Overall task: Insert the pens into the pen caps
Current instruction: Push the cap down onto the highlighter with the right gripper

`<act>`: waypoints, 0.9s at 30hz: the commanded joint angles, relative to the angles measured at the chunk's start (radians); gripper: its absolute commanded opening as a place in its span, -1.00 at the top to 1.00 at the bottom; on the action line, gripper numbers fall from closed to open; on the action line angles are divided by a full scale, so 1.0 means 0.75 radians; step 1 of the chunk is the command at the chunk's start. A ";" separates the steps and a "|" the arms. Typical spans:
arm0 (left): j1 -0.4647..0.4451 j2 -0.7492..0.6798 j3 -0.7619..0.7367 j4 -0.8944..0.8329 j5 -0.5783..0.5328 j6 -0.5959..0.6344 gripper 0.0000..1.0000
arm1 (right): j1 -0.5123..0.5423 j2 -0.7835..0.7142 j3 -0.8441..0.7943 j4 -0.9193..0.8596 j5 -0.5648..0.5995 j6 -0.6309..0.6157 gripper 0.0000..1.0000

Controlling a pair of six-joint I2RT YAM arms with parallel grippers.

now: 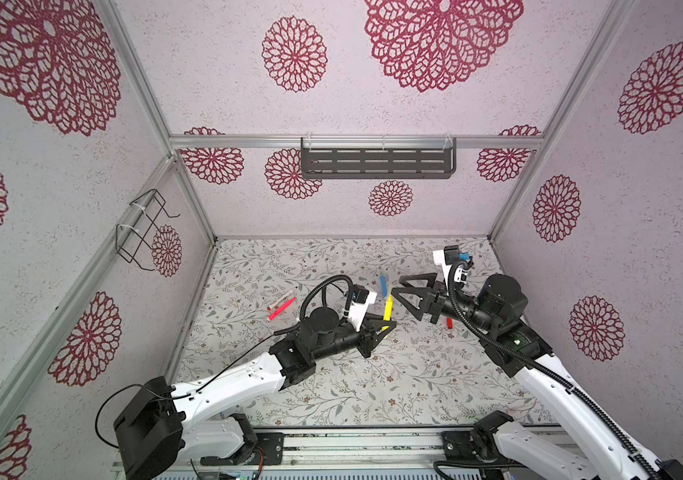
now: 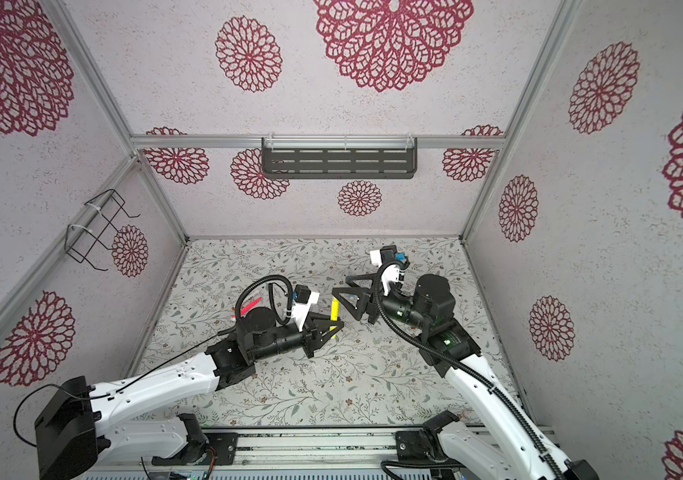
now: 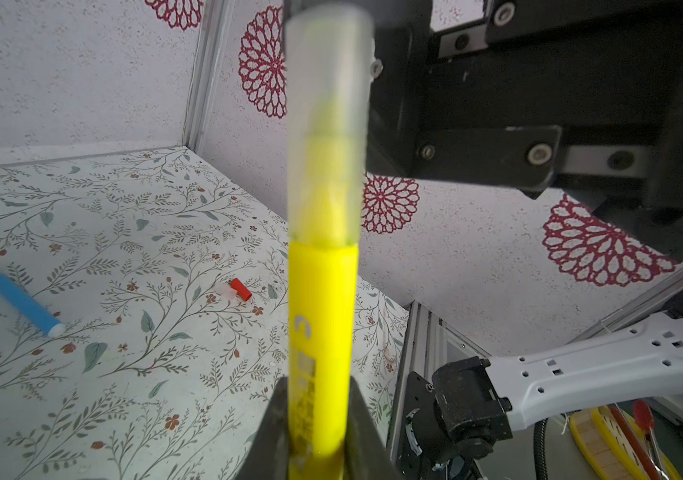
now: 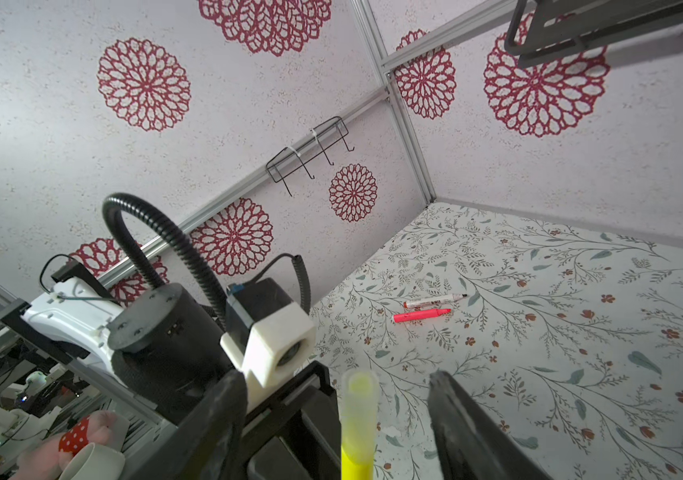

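Tally looks two of four: left tool (image 3: 314,432) grips yellow pen (image 3: 323,316) over the bench (image 1: 373,386) middle, clear cap (image 3: 327,124) over its tip — right tool (image 1: 397,286) wide around it. Lying loose: blue pen (image 3: 23,305), pink pen (image 4: 420,316), white pen (image 4: 435,300), red cap (image 3: 241,289).

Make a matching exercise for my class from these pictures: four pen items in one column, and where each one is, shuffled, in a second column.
Column 1
1. yellow pen
2. blue pen
3. pink pen
4. red cap

Column 2
A. lies on the table right beside the white pen
B. clamped in the left gripper, with a clear cap over its tip
C. lies on the table to the right of the blue pen
D. lies on the table by itself, nothing touching it

Pairs: 1-B, 2-D, 3-A, 4-C
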 commanded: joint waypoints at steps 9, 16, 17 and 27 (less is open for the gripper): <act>-0.031 -0.035 0.008 -0.001 -0.021 0.020 1.00 | 0.011 0.083 0.092 -0.076 0.012 -0.068 -0.14; -0.032 -0.015 0.026 -0.009 -0.018 0.026 1.00 | 0.029 0.092 0.095 -0.093 0.001 -0.083 -0.02; -0.034 -0.014 0.028 -0.012 -0.018 0.024 1.00 | 0.033 0.097 0.095 -0.098 0.001 -0.088 0.03; -0.036 0.000 0.051 -0.036 -0.015 0.029 1.00 | 0.061 0.106 0.095 -0.131 0.011 -0.125 0.44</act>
